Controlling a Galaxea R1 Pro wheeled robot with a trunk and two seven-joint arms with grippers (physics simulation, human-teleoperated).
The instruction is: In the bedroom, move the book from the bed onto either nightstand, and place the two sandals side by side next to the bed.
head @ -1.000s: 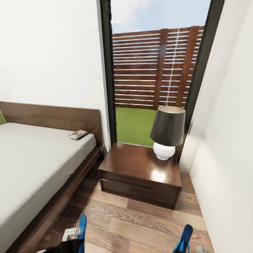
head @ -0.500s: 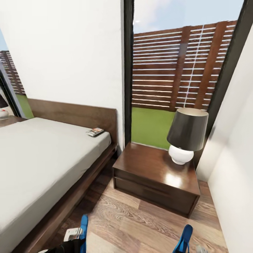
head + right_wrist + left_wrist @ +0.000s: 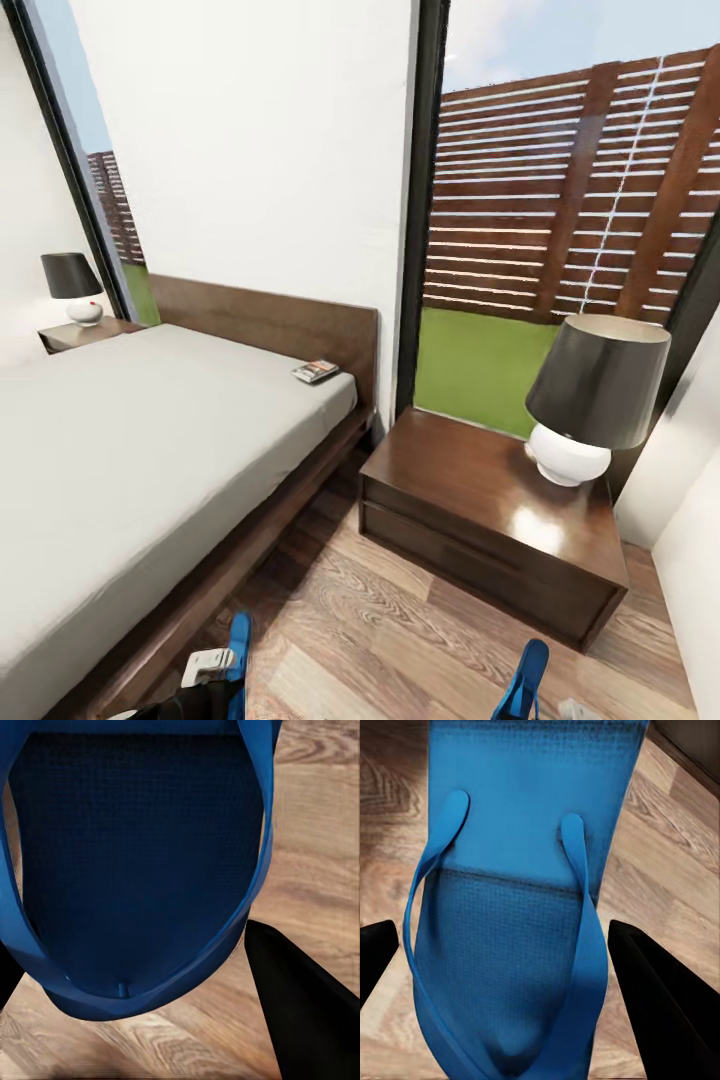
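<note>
The book (image 3: 315,371) lies on the pale mattress of the bed (image 3: 150,450), at the corner by the headboard. One dark nightstand (image 3: 470,490) stands right of the bed, a second nightstand (image 3: 85,333) beyond its far side. My left gripper (image 3: 502,937) is shut on a bright blue sandal (image 3: 517,870), whose tip rises at the head view's lower edge (image 3: 238,650), above the plank floor. My right gripper (image 3: 127,945) is shut on the other sandal (image 3: 135,855), also seen in the head view (image 3: 527,678).
A lamp (image 3: 592,400) with a dark shade and white base stands on the near nightstand's right side; a like lamp (image 3: 72,285) is on the far one. Wood floor (image 3: 400,630) runs between bed and nightstand. White walls and tall windows close the back and right.
The camera has swung left, so the bed, book and nightstand sit further right in the picture; the far nightstand and a second window came into view. Both sandals stay held.
</note>
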